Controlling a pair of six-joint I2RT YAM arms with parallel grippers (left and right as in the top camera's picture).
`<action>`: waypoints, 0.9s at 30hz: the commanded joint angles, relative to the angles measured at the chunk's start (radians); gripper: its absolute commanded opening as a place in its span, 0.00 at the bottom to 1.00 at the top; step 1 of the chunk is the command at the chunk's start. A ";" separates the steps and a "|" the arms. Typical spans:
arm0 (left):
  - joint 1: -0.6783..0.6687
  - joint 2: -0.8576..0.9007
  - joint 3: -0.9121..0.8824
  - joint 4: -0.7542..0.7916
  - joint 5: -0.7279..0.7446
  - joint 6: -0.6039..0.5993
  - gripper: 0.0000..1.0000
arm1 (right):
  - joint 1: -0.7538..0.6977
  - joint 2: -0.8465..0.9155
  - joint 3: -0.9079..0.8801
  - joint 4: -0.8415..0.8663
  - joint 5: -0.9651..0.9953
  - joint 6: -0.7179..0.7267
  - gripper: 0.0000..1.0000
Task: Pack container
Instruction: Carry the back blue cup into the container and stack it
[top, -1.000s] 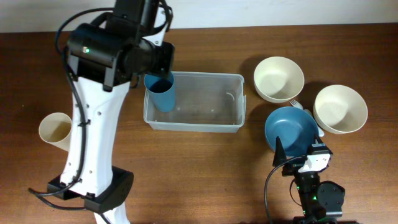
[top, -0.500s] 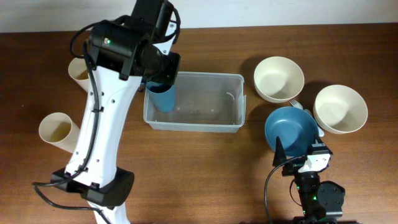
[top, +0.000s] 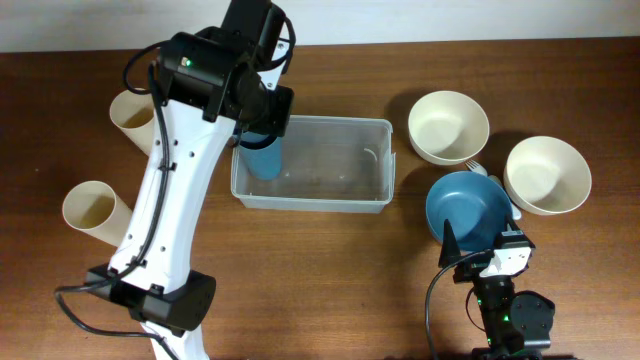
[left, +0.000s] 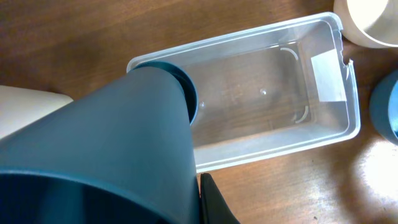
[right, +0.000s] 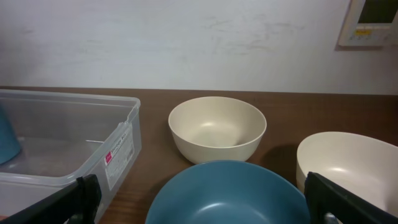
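The clear plastic container (top: 330, 165) lies at the table's middle. My left gripper (top: 262, 125) is shut on a blue cup (top: 262, 157) and holds it tilted above another blue cup in the container's left end. In the left wrist view the blue cup (left: 106, 149) fills the foreground, its far end over the other blue cup in the container (left: 273, 93), and one black finger (left: 214, 205) presses its side. My right gripper (top: 480, 262) is open and empty near the front edge, in front of a blue bowl (top: 468, 208). In the right wrist view its fingers (right: 202, 199) frame the blue bowl (right: 236, 183), with the container (right: 62, 124) at left.
Two cream bowls (top: 448, 126) (top: 547, 175) stand right of the container, beside the blue bowl. Two cream cups (top: 130, 112) (top: 90, 208) lie at the far left. The left arm's white link (top: 160, 200) spans the table's left side.
My left arm has shifted to the right, uncovering the rear cream cup. The blue cup in the container's left end has not moved. The right arm has not moved.
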 joint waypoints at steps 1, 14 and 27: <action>0.002 0.003 -0.033 0.024 -0.011 -0.006 0.01 | 0.005 -0.009 -0.005 -0.005 0.005 0.003 0.99; 0.002 0.005 -0.110 0.066 -0.011 -0.006 0.01 | 0.005 -0.009 -0.005 -0.005 0.005 0.003 0.99; 0.002 0.021 -0.111 0.069 -0.011 -0.006 0.21 | 0.005 -0.009 -0.005 -0.005 0.005 0.003 0.99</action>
